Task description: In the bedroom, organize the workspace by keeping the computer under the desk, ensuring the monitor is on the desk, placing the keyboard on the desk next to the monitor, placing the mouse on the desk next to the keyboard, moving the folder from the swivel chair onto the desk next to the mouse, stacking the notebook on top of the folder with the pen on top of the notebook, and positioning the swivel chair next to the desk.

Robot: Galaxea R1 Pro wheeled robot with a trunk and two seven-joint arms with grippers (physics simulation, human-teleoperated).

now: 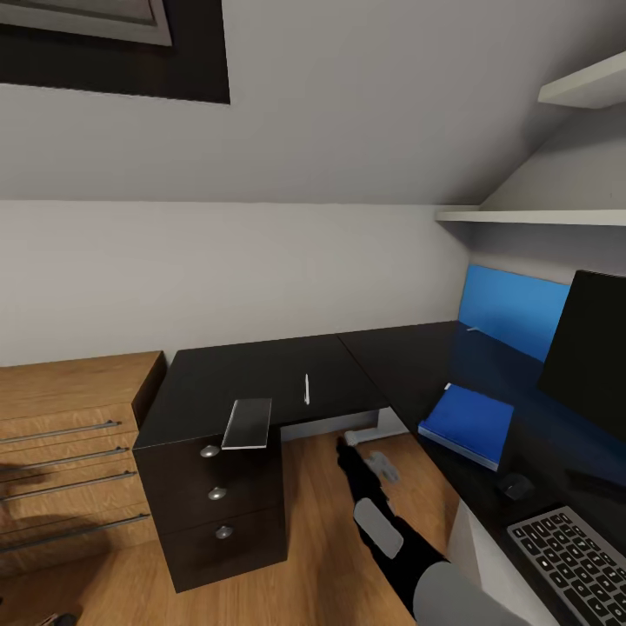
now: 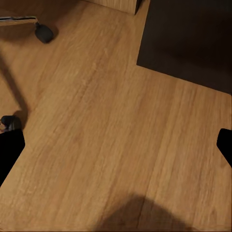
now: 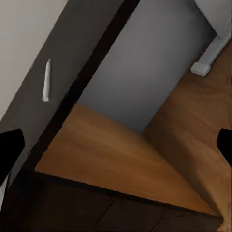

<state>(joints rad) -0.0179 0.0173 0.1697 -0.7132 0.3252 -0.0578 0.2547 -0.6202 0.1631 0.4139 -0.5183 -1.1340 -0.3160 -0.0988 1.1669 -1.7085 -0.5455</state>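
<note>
Notebook (image 1: 248, 423) lies at the tabletop (image 1: 217, 382) front edge, overhanging the drawers; pen (image 1: 306, 389) just beside it. Judged thin, light, stiff: pinch the overhanging edge. Right gripper (image 3: 116, 145) fingers spread apart, empty, below desk level. Left gripper (image 2: 116, 145) likewise apart.

Flat, even sim lighting, moderately bright, no visible lamp. The desk (image 1: 261, 382) top is glossy: the blue wall panel (image 1: 513, 309) mirrors onto it at the right of the head view. Soft dark shadow on the dresser (image 1: 69, 452) front at lower left. In the left wrist view, a broad blurry shadow lies on the wood floor (image 2: 111, 125). Renders look slightly soft, edges jagged; the head view is wide-angle, with lines leaning outward at the borders.
</note>
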